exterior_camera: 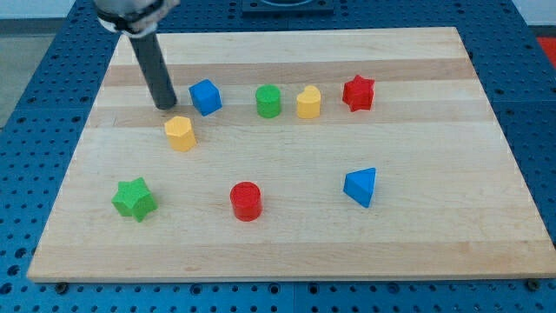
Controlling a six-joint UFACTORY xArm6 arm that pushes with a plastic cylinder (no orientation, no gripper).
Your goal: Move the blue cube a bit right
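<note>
The blue cube sits on the wooden board at the upper left of the view. My tip rests on the board just left of the cube, with a small gap between them. A yellow hexagonal block lies just below and slightly right of my tip. The dark rod rises from the tip toward the view's top left.
A green cylinder, a yellow heart-shaped block and a red star stand in a row right of the blue cube. A green star, a red cylinder and a blue triangular block lie lower on the board.
</note>
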